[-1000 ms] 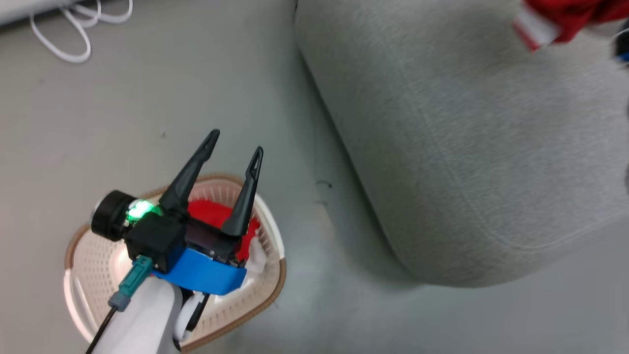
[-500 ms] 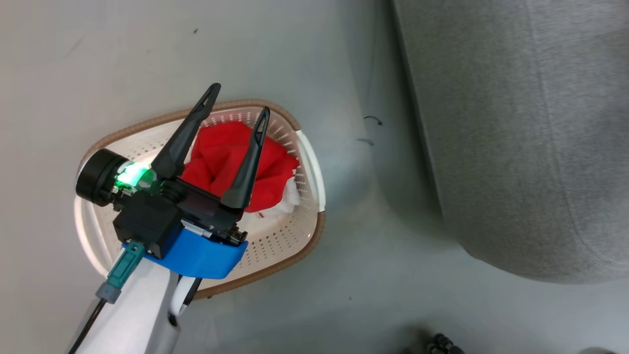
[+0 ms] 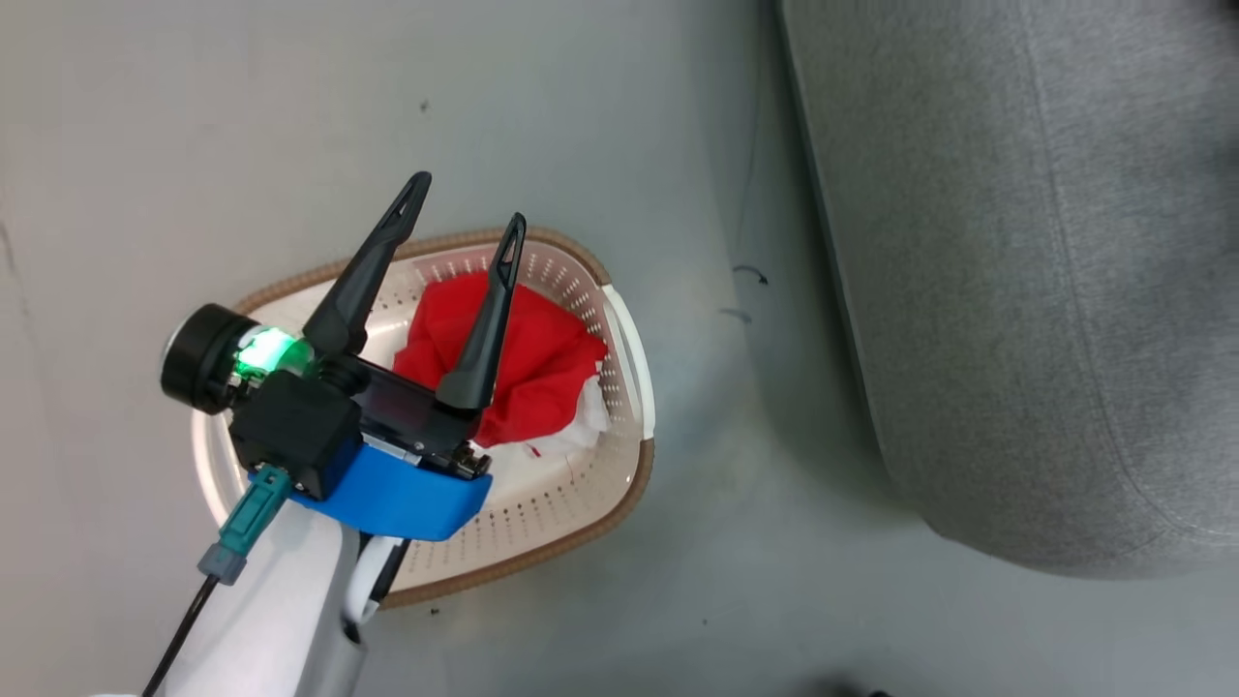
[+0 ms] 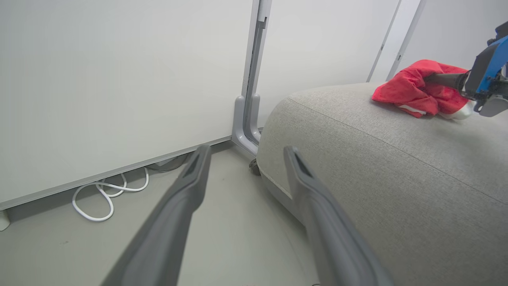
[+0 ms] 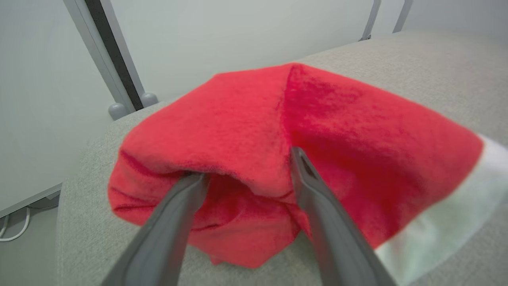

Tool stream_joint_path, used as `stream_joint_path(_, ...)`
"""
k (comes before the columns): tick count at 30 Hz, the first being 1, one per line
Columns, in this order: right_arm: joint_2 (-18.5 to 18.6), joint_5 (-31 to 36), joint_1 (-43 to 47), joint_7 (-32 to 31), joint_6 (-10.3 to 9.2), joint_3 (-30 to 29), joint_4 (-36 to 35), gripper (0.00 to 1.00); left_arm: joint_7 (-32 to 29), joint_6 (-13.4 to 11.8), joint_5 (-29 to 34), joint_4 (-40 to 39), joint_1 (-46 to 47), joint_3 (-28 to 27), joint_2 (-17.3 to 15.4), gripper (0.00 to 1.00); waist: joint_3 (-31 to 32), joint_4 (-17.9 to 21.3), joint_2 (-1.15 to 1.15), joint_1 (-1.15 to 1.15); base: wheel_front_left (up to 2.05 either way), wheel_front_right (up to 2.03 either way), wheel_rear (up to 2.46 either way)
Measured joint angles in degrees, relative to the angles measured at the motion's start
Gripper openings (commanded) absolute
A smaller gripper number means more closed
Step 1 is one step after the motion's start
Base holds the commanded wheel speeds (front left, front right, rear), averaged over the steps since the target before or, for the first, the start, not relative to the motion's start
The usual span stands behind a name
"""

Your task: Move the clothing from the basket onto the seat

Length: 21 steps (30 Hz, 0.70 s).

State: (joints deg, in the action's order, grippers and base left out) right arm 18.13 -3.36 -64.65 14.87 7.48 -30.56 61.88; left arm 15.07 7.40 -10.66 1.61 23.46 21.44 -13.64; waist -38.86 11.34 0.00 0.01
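Observation:
In the head view my left gripper (image 3: 468, 200) hangs open above the cream basket (image 3: 619, 503), fingers apart and holding nothing. A red garment (image 3: 537, 358) lies bunched in the basket with a bit of white at its lower edge. The grey seat (image 3: 1016, 290) stands to the right of the basket. On the seat (image 4: 377, 178) lies the other red garment (image 4: 412, 93), with my right gripper (image 4: 430, 79) at it. In the right wrist view that gripper (image 5: 246, 167) is open, its fingertips under folds of the white-banded garment (image 5: 357, 151).
A wall panel with a grey post foot (image 4: 246, 119) stands behind the seat's corner. A looped white cable (image 4: 103, 198) lies on the floor by the wall. Bare grey floor (image 3: 194, 145) surrounds the basket.
The head camera has swung from the seat toward the basket, so the whole picture shifted. My left gripper stays open in the same pose over the basket.

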Motion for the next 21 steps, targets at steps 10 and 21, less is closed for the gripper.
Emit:
stream_joint_path(10,-1.5,0.9,8.5,0.1,0.00,7.5,0.9,1.00,0.0,0.0,-1.7,5.3,-4.1,-2.8,3.6,1.00,10.1,-0.7,0.00,-0.01,0.00,0.00,0.00)
stream_joint_path(21,-6.5,-4.3,23.3,0.2,0.00,17.6,-10.6,1.00,0.0,0.0,-2.0,11.0,-10.7,-8.5,7.1,1.00,22.5,-2.4,0.00,-0.02,0.00,0.00,0.00)
